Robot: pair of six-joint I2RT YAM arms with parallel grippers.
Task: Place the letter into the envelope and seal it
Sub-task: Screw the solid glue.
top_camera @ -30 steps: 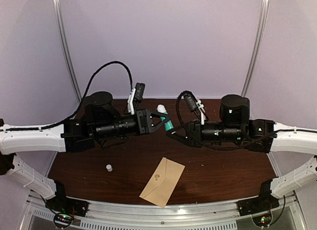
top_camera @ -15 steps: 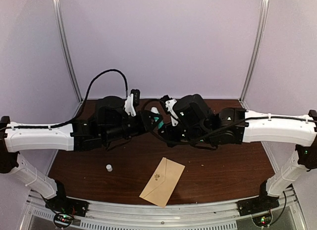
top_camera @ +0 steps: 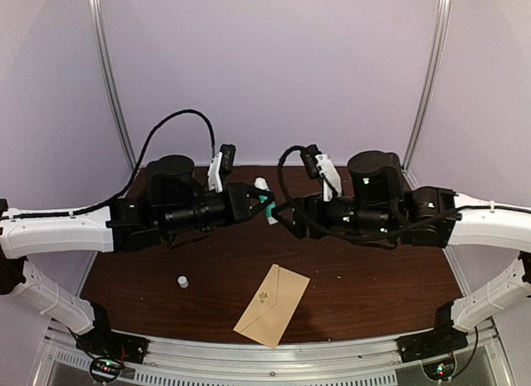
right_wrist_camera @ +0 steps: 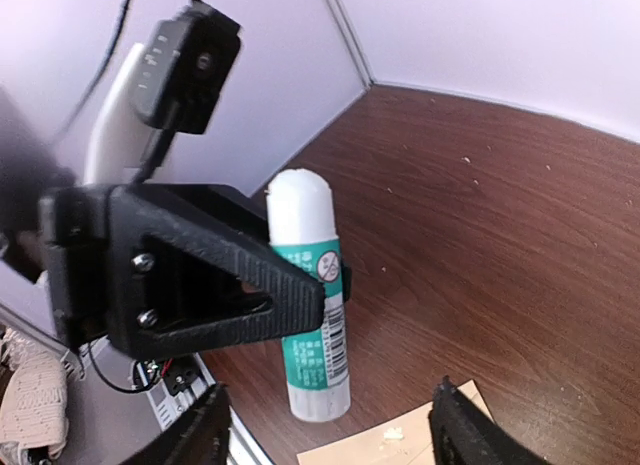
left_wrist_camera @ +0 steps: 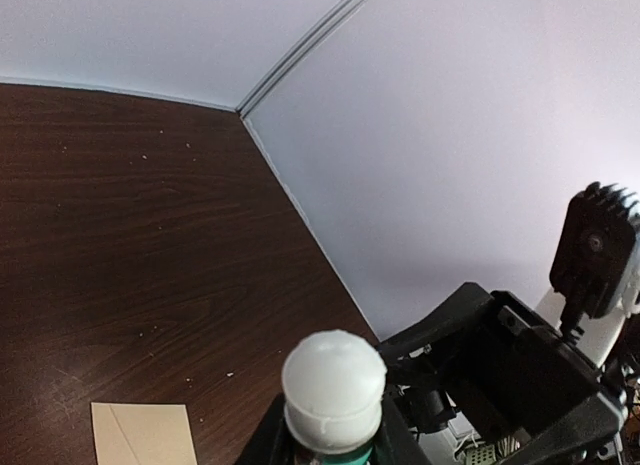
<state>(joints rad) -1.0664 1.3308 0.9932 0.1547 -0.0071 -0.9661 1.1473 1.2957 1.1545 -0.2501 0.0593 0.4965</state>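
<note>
Two arms: left arm (top_camera: pixel 75 228) and right arm (top_camera: pixel 489 224) meet tip to tip above the bench (top_camera: pixel 373 295), off the envelope's far side.
Envelope: tan envelope (top_camera: pixel 272 305) lies flat on the bench near its front edge. Long axis is diagonal, near-left to far-right.
Letter: not in view. It may be inside the envelope, cannot tell.
Flap: looks folded down. Glued or not, cannot tell.
Left jaws: clamped on a glue stick (right_wrist_camera: pixel 310 315), pinching its green body, white end clear of the grip.
Right jaws: spread wide, holding nothing. The stick stands straight ahead of them, untouched.
White piece: small cap-like bit (top_camera: pixel 182 280) on the bench, well to the envelope's left.
Key relation: the envelope sits below both jaws and nearer the arm bases. Both tips are about equally far from it.
Likely step: gluing the flap. The left arm probably has to bring the stick down to the envelope's flap edge.
</note>
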